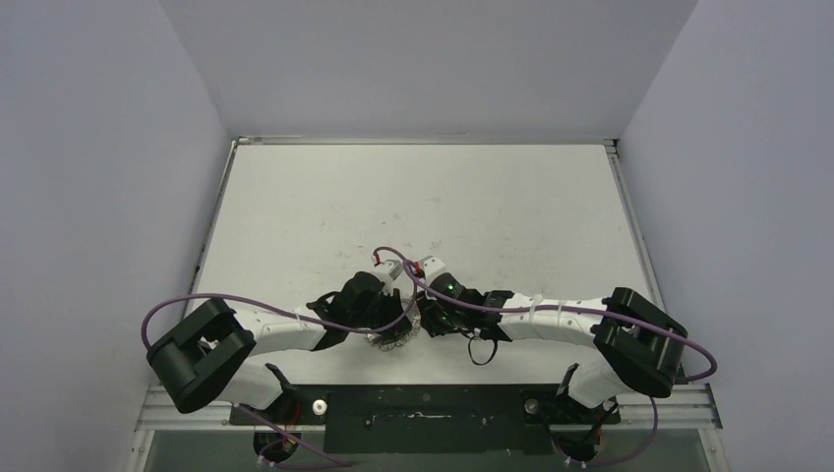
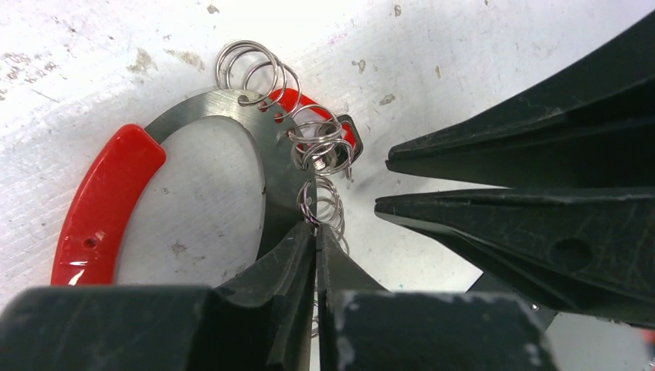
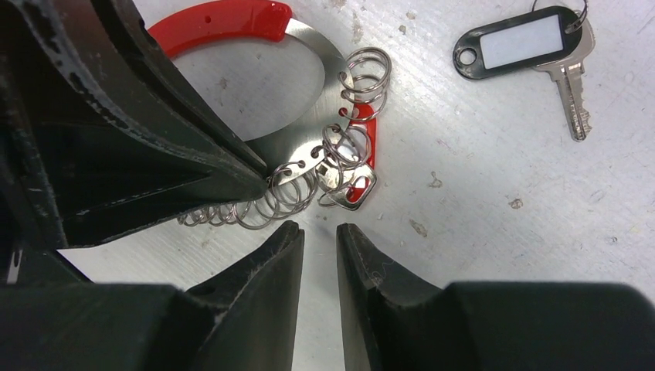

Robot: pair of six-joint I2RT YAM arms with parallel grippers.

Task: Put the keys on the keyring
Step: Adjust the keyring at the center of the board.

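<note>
Keyring (image 2: 270,162) lies on scuffed table (image 2: 463,62), left claw (image 2: 317,232) pinching it, right claw (image 3: 319,228) spread.

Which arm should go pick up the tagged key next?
Right. The right gripper is open and empty, with the tagged key lying free in its view; the left gripper is shut on the keyring.

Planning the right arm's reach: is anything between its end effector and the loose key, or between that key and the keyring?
Nothing visible does. Only bare table lies between the right end effector and the loose key, and between that key and the keyring, which the left end effector pinches on its other side.
</note>
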